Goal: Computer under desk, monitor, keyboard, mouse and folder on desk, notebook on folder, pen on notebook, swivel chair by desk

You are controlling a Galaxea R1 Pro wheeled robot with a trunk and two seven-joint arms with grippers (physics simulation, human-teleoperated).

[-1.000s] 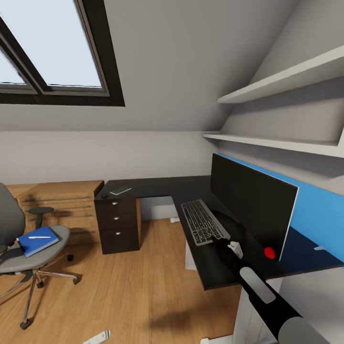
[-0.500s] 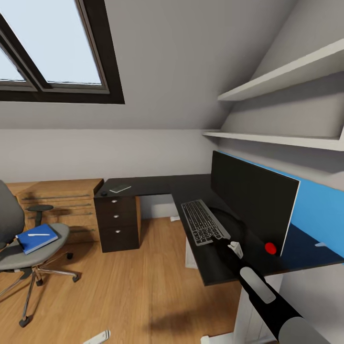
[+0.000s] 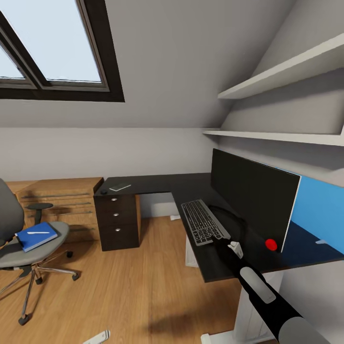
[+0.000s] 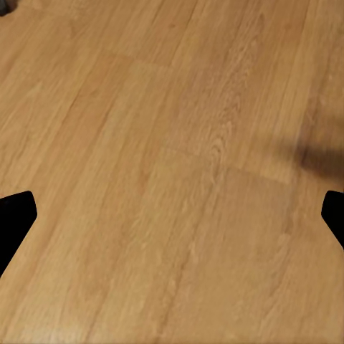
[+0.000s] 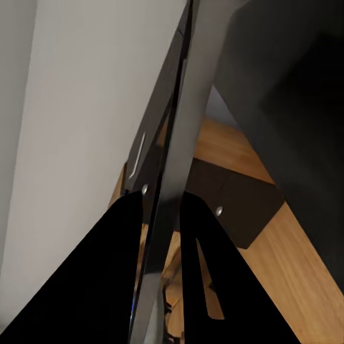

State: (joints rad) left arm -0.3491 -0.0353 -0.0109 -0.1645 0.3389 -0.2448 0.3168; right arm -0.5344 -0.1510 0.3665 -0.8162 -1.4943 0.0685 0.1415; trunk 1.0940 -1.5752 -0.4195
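The black monitor (image 3: 251,200) stands on the black desk (image 3: 162,184) at the right, with the keyboard (image 3: 201,221) held up in front of it. My right gripper (image 3: 220,239) is at the keyboard's near end. In the right wrist view the gripper (image 5: 161,287) is shut on the thin keyboard (image 5: 172,193), seen edge-on. The swivel chair (image 3: 19,255) stands at the left and carries the blue folder (image 3: 36,236) with the white pen (image 3: 37,232) on it. The notebook (image 3: 120,188) and the small dark mouse (image 3: 103,191) lie on the desk's far corner. My left gripper (image 4: 172,215) hangs open over the floor.
A light wooden chest (image 3: 62,200) stands against the back wall beside the desk's drawers (image 3: 117,222). Two wall shelves (image 3: 277,138) hang above the monitor. A skylight (image 3: 52,52) is in the sloped ceiling. Wooden floor (image 3: 129,286) lies between chair and desk.
The view of the room has shifted slightly, so the camera moved. My right arm and the keyboard keep their places in the picture.
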